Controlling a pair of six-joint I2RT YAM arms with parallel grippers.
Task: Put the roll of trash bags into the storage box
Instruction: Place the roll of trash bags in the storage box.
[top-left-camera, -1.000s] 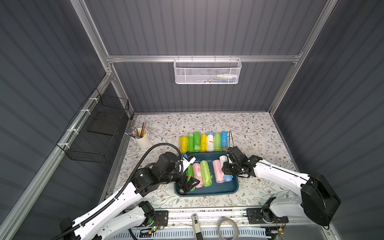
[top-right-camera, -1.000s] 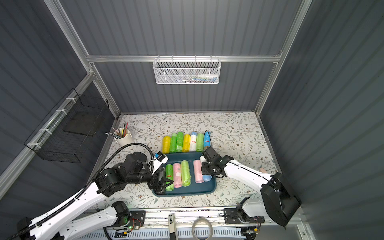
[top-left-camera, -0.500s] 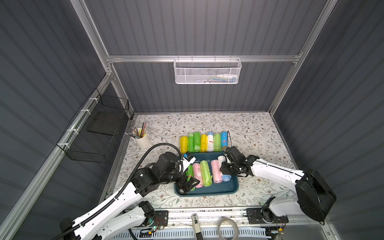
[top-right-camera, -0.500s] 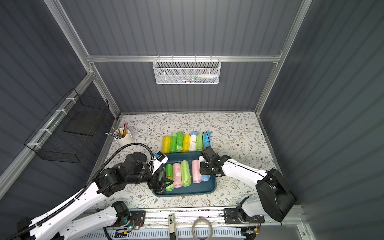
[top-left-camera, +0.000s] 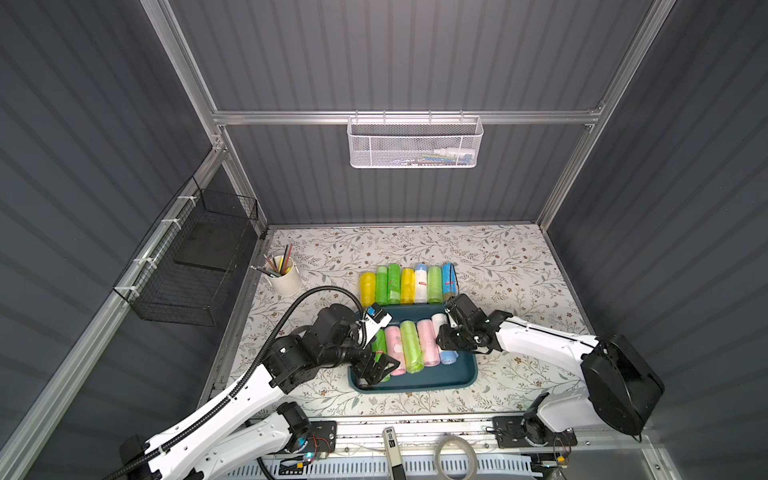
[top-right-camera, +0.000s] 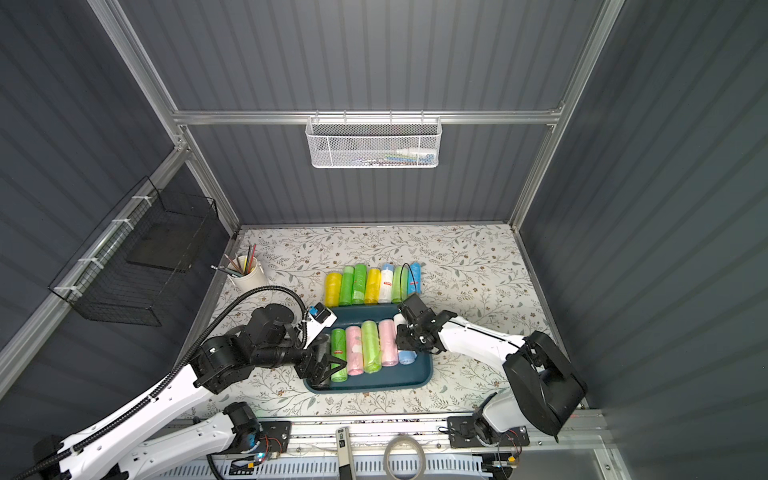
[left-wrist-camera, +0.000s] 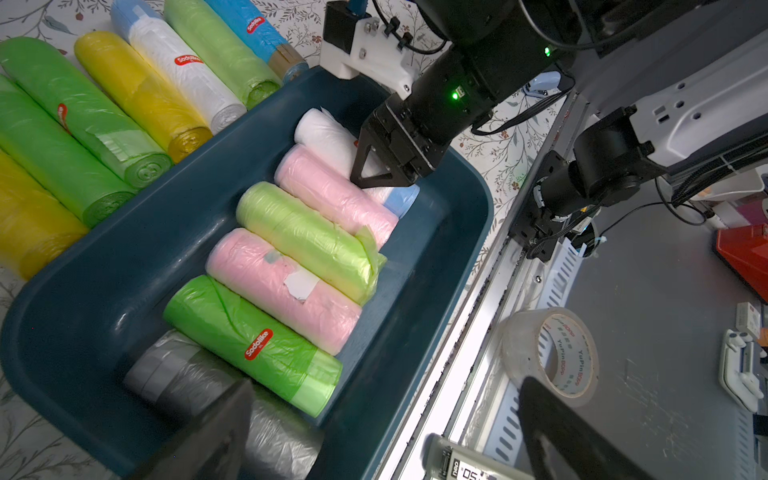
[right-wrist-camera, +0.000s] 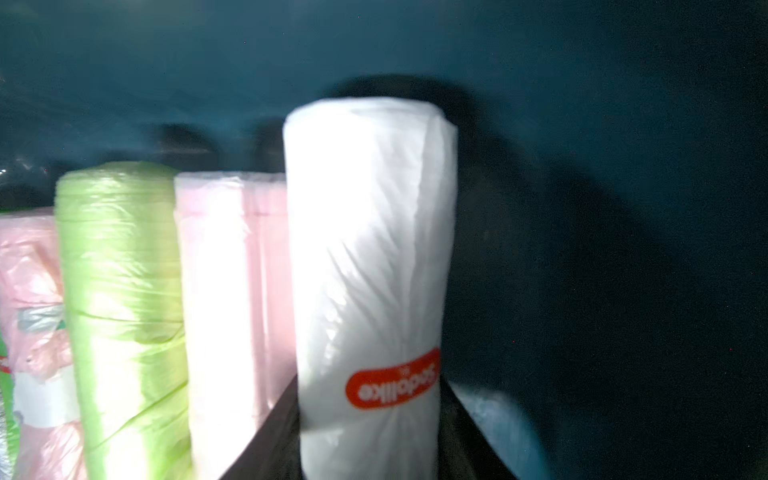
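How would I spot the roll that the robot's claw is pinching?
On the flowery table sits a teal storage box. Six rolls lie side by side inside; the right gripper is shut on the end one, the only white roll there.

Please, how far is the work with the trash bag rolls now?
Done: five rolls lie in the storage box. In hand: the right end effector is shut on the white roll, inside the box beside a pink one; the left end effector is open. Left: releasing it, and the seven rolls behind the box.
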